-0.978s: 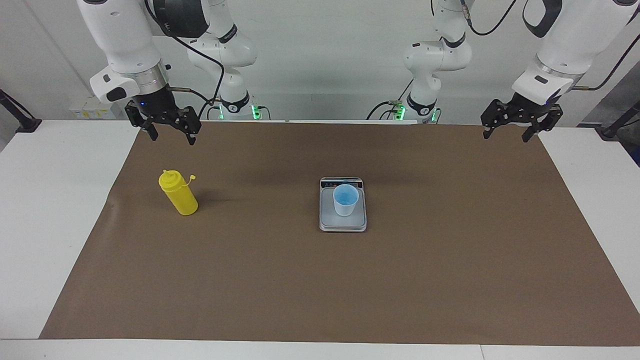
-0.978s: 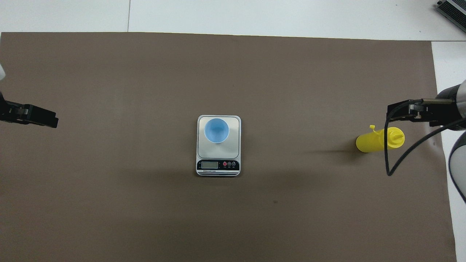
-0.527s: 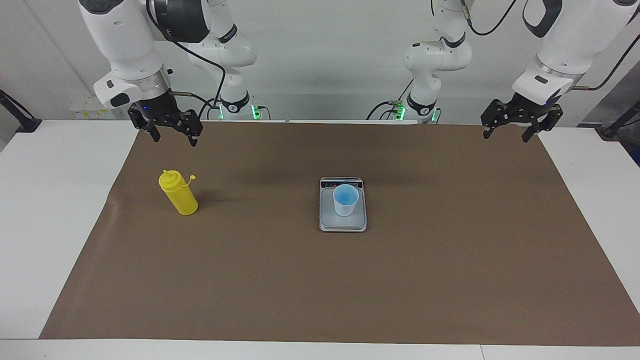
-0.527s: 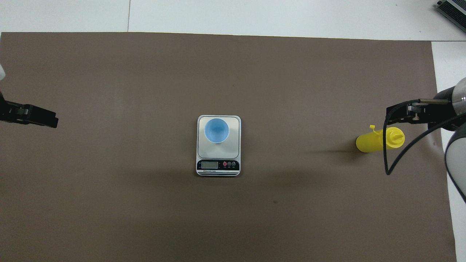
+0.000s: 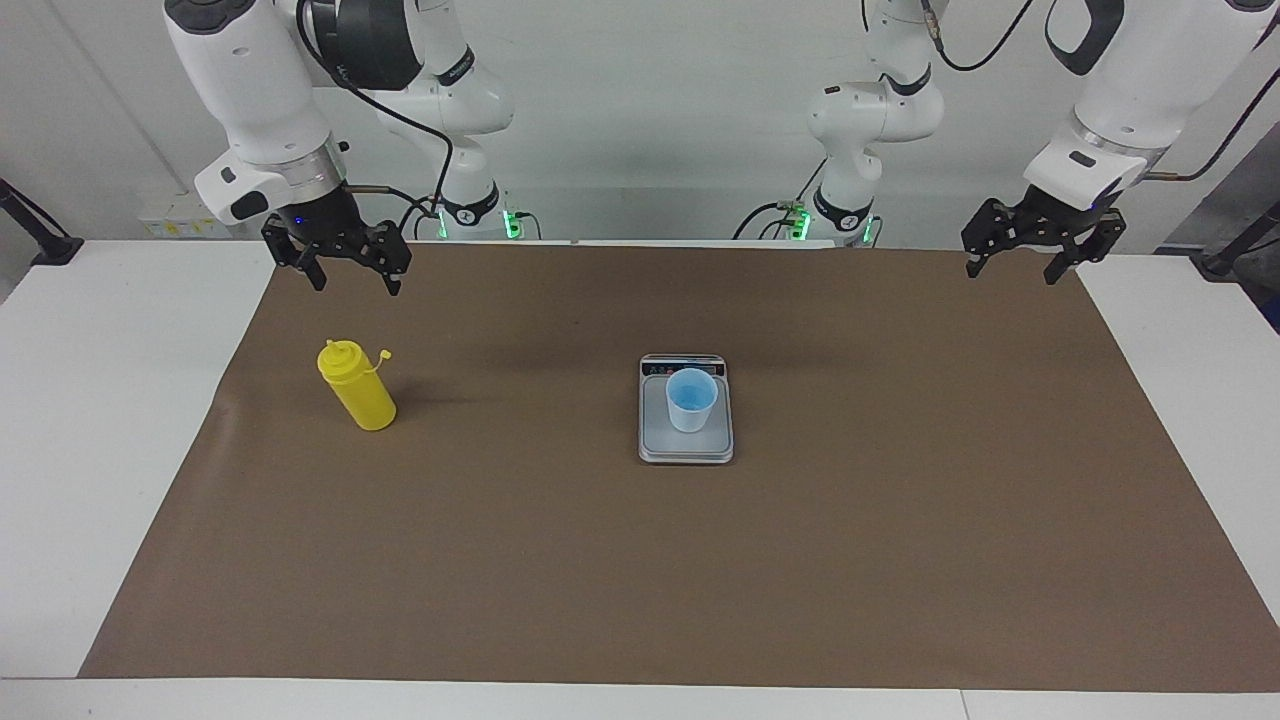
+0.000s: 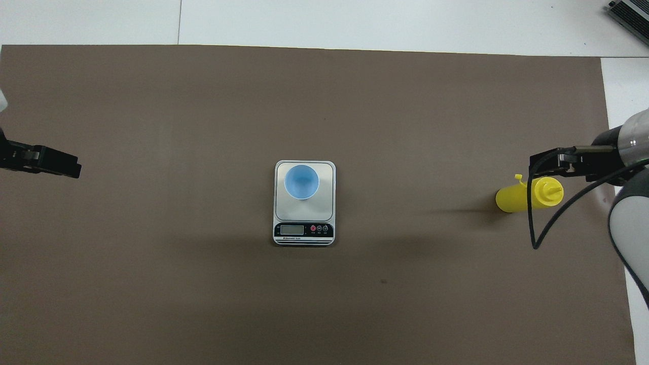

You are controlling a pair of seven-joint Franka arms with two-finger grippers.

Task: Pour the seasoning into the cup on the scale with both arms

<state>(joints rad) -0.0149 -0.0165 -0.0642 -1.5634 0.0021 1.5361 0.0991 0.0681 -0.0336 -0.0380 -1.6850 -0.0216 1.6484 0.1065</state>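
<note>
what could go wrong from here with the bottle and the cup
1. The seasoning bottle stands upright near the mat's edge at the right arm's end. The open right hand is above it; a skewed approach could tip it.
2. The cup rests loose on the scale, so a bump while pouring could topple it.
3. The bottle's tethered cap hangs off, so tilting early may spill on the mat. The left hand waits, open.
</note>
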